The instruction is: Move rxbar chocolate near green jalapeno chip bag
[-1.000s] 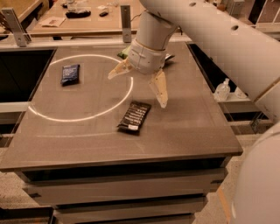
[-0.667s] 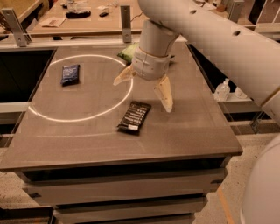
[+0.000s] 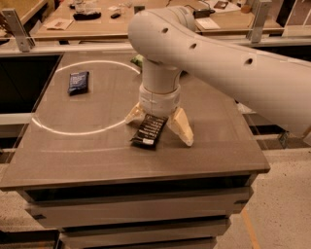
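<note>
The rxbar chocolate [image 3: 150, 131], a flat black wrapper with white lettering, lies on the brown table [image 3: 97, 155] near its front middle. My gripper [image 3: 159, 126] hangs straight over it, open, with one tan finger [image 3: 181, 127] to the bar's right and the other finger [image 3: 134, 115] to its left. The fingers straddle the bar's middle. The green jalapeno chip bag [image 3: 137, 60] shows only as a small green sliver at the back, mostly hidden behind my arm.
A smaller dark blue packet [image 3: 78, 82] lies at the table's back left. A white ring of light [image 3: 87, 97] marks the tabletop. Another table with clutter [image 3: 87, 14] stands behind. The table's front edge is close below the bar.
My gripper has come down and forward from behind the bar to right over it, its fingers now on either side of the bar. The bar has not moved.
</note>
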{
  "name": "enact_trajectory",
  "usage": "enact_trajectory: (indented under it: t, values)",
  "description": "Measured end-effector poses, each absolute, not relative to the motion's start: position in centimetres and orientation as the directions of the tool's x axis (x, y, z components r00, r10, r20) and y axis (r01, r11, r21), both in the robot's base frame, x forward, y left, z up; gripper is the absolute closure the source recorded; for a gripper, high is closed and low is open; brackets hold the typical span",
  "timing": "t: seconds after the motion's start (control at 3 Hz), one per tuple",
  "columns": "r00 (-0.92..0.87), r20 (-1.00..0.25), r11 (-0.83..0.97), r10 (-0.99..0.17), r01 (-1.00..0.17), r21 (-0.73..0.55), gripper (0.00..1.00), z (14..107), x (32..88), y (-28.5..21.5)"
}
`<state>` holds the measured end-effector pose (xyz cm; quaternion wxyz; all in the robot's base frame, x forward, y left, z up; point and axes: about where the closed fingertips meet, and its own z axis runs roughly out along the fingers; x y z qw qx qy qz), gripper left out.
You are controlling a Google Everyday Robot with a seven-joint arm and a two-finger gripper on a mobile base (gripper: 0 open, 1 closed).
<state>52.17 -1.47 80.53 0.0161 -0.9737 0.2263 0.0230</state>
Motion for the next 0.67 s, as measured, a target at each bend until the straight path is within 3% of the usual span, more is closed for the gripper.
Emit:
enact_trajectory:
  t: [0.67]
  values:
    - [0.901,-0.041,-0.902,-0.431,-0.431,0.016,0.41,79.79,50.80,-1.70]
